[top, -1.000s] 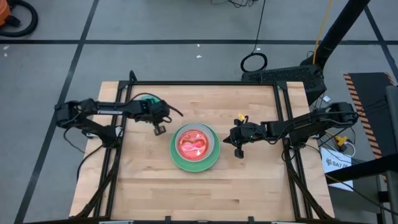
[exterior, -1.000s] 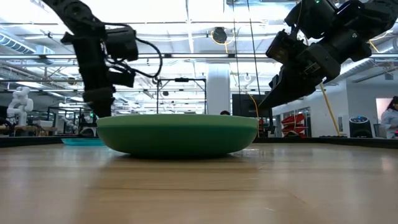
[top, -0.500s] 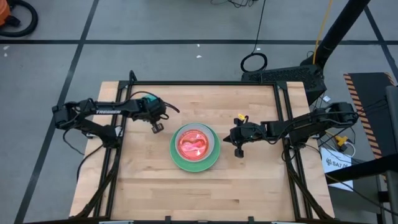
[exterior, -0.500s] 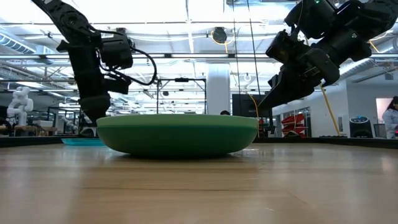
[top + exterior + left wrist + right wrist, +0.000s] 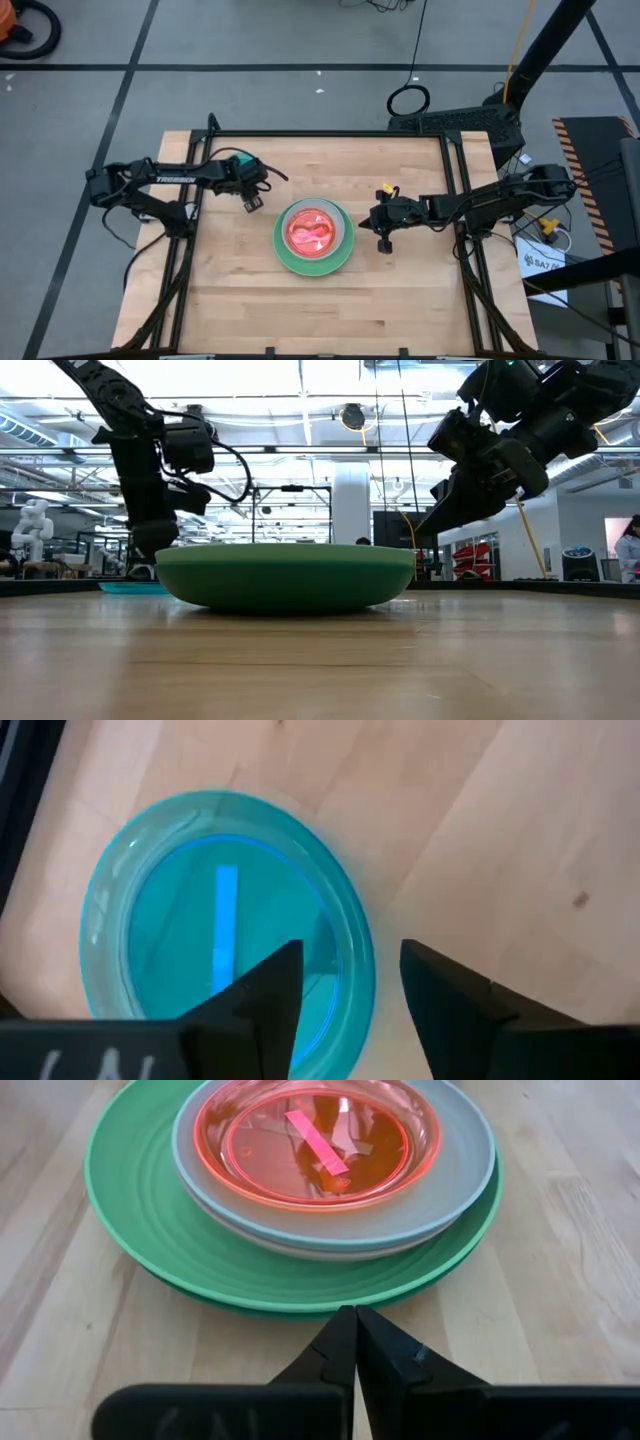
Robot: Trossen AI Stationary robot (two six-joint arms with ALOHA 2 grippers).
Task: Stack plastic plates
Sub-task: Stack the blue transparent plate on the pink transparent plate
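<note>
Risk sits with the left claw (image 5: 345, 995) — jaws apart over the translucent blue plate (image 5: 225, 920), whose thin rim could slip; right claw (image 5: 355, 1342) is pinched empty.

Wooden table (image 5: 400, 290): plate stack (image 5: 314, 237) at centre; translucent blue plate (image 5: 225, 935) near left edge.

Both arms are matte black jointed links: the left arm (image 5: 170, 178) bears white lettering along its forearm and a looping black cable at the wrist, the right arm (image 5: 490, 198) a small yellow tag, each ending in wedge-shaped black fingers (image 5: 440, 995).
</note>
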